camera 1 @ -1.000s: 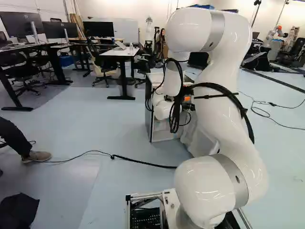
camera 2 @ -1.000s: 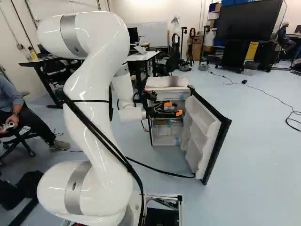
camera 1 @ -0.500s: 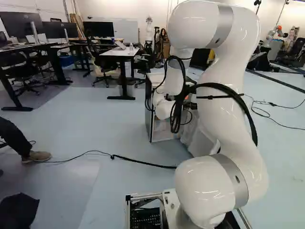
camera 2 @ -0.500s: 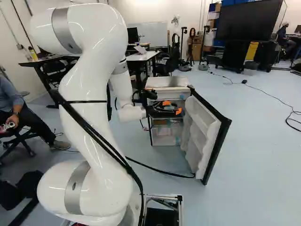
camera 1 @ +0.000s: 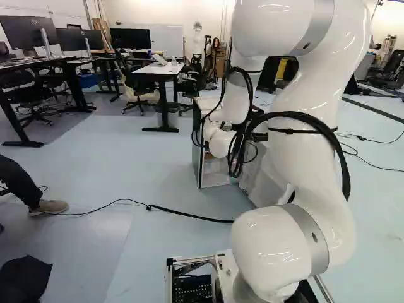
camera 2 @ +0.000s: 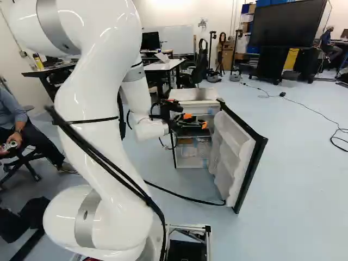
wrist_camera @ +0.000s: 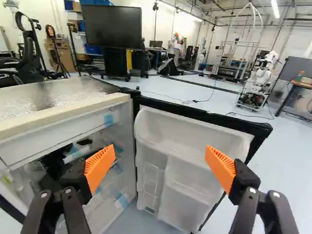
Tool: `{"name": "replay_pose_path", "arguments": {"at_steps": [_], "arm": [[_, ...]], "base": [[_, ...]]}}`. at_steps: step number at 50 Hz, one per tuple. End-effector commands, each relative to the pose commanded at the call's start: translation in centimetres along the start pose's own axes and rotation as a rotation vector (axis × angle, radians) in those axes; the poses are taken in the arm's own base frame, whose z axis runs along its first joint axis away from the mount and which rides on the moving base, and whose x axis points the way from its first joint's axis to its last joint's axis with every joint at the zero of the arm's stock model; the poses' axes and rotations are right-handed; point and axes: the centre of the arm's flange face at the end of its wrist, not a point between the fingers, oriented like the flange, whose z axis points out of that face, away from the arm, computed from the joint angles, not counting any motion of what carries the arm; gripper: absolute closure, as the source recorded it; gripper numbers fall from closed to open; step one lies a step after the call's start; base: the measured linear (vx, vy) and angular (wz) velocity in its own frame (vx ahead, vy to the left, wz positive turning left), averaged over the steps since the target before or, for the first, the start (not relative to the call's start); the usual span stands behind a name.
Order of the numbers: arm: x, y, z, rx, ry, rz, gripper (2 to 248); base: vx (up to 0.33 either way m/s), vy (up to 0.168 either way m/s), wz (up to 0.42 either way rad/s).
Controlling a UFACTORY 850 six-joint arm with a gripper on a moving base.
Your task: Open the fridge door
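The gripper (camera 2: pixel 194 122) is in front of the fridge's upper opening in the right base view. In the wrist view the gripper (wrist_camera: pixel 160 168) stands wide open, nothing between its orange pads, facing the door's inner side. The fridge door (camera 2: pixel 237 155) stands swung far out from the fridge (camera 2: pixel 190 162), its white shelved inside showing. In the wrist view the door (wrist_camera: pixel 183 161) lies ahead of the fingers, and the fridge cabinet (wrist_camera: pixel 63 124) with its open interior is beside it. My arm hides much of the fridge in the left base view.
A black cable (camera 2: pixel 185 200) crosses the floor before the fridge. A white desk (camera 1: pixel 160 69) stands beyond it. A seated person is left of the arm in the right base view. Another robot (wrist_camera: pixel 261 80) stands across the room in the wrist view.
The arm's upper links have shifted, rightward in the left base view and leftward in the right base view. The gripper has moved slightly. The door and base have not moved.
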Motion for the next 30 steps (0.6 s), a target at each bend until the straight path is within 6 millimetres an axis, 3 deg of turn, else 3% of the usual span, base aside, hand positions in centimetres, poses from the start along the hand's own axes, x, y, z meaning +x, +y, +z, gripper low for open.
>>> {"name": "replay_pose_path", "arguments": {"at_steps": [30], "arm": [[2.4, 2.2, -3.9, 0.279, -0.04, 0.011, 3]], "base": [[0.0, 0.0, 0.0]]}}
